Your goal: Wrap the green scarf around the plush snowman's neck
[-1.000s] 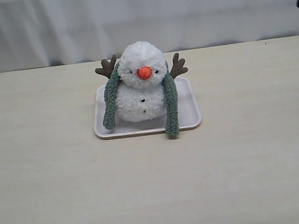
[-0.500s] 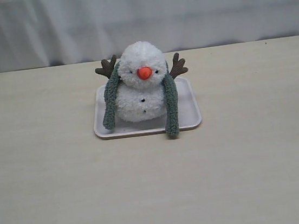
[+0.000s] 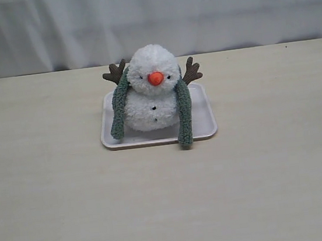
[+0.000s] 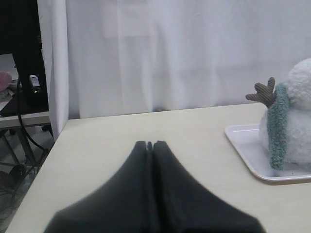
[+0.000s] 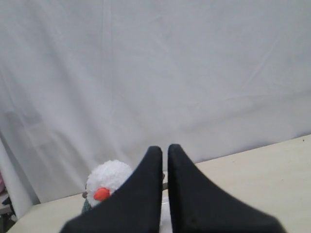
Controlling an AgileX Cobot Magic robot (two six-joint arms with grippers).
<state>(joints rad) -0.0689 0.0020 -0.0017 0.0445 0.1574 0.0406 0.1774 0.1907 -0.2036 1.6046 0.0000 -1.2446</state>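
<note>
1. Scarf check: the green scarf (image 3: 184, 115) is draped behind the plush snowman (image 3: 154, 103) on the tray (image 3: 206, 128), with 2 ends hanging down the front.
2. Both clenched and empty: left gripper (image 4: 149, 144) and right gripper (image 5: 164, 148).
3. It looks soft, light and floppy; pinch 1 end near its tip, gently.

The closed, empty right end effector (image 5: 164, 148) partly hides the plush snowman (image 5: 109, 179) before a white curtain (image 5: 194, 73).

Pale wood-grain table (image 3: 70, 196), white tray (image 3: 205, 121) near its middle
</note>
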